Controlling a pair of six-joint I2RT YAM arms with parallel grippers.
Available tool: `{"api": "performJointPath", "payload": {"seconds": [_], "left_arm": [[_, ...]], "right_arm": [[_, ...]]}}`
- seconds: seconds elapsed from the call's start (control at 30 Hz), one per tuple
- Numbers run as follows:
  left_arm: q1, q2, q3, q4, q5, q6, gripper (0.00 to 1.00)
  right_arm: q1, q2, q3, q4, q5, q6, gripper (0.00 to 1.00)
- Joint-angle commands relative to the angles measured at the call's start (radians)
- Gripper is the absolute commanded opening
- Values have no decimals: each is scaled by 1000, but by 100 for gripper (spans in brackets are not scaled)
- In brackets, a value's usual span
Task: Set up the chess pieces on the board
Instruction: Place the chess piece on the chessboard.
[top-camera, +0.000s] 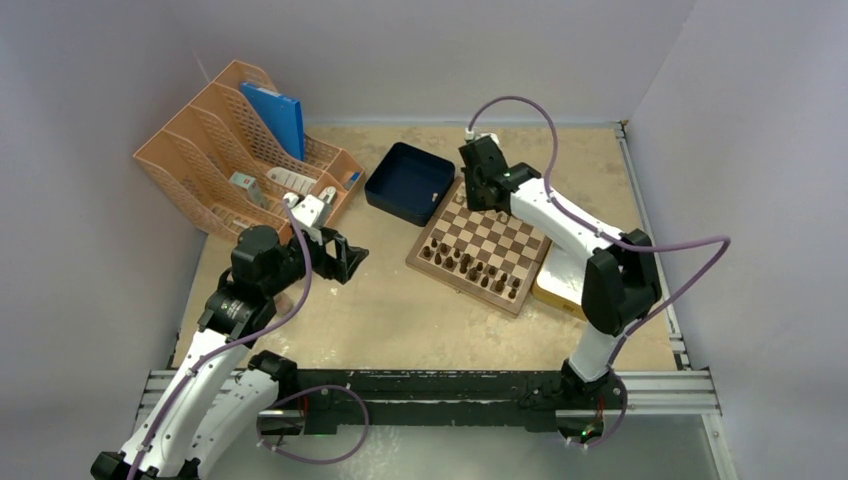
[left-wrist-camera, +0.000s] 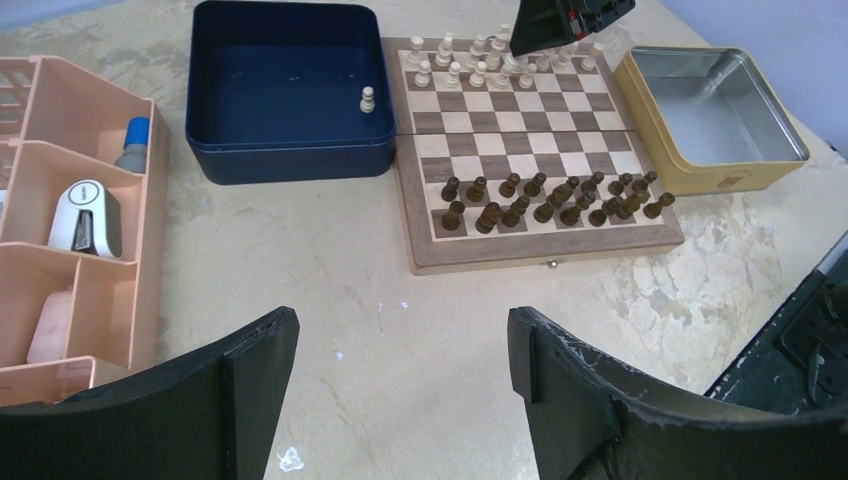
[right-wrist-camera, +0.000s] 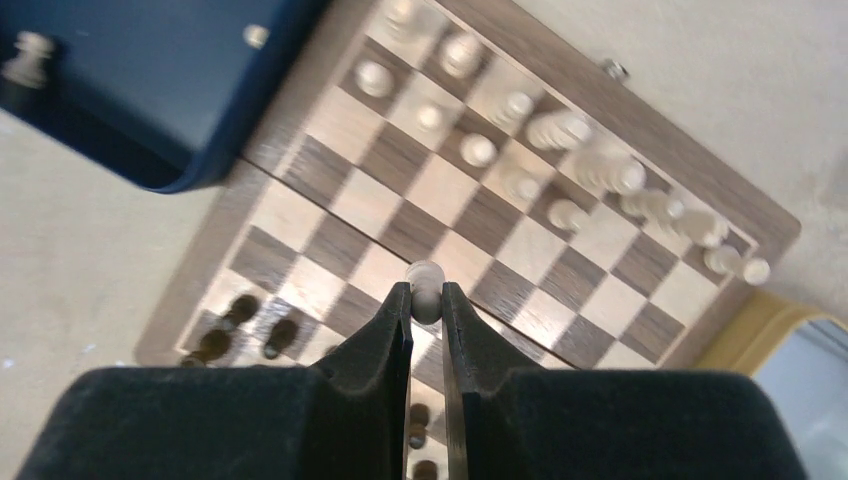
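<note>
- Board (top-camera: 492, 240): wooden and checkered, lying flat and turned at an angle on the right half of the table (top-camera: 400, 320), well away from the table's near edge.
- Pale chess pieces (left-wrist-camera: 470, 62): crowded on the two rows along the board's far edge. Several stand close together and off-centre on their squares. The exact count cannot be told.
- Lone pale piece (left-wrist-camera: 367, 99): upright inside the blue tray (left-wrist-camera: 285, 162), close to the tray wall on the board side.
- Dark pieces (left-wrist-camera: 545, 200): on the two rows along the board's near edge, loosely aligned.
- Right gripper (right-wrist-camera: 427, 300): over the board's far half, pointing down, with its jaws clamped on the head of a held pale piece (right-wrist-camera: 426, 280). The piece's base is clear of the board.
- Left gripper (left-wrist-camera: 402, 322): jaws wide apart. It hangs over the table between the orange organiser (top-camera: 235, 150) and the board, apart from both.
- Blue tray: just beside the board's left side, towards the board's far corner.
- Yellow tin (left-wrist-camera: 700, 178): open, shiny metal inside, just beside the board's right side. In the top view the right arm covers part of it.
- Orange organiser: at the far-left corner of the table, holding a blue folder (top-camera: 275, 112) and small items.
</note>
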Motion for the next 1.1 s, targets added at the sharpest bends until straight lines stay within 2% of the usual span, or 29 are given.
{"api": "performJointPath", "payload": {"seconds": [0.0, 0.4, 1.07], "left_arm": [[-6, -2, 31, 53, 56, -11, 76], [-55, -18, 27, 55, 51, -1, 76], [-99, -37, 27, 50, 25, 10, 76]], "right_arm": [[-60, -87, -103, 33, 45, 60, 11], [-226, -178, -314, 108, 76, 181, 12], [-368, -151, -400, 186, 54, 181, 13]]}}
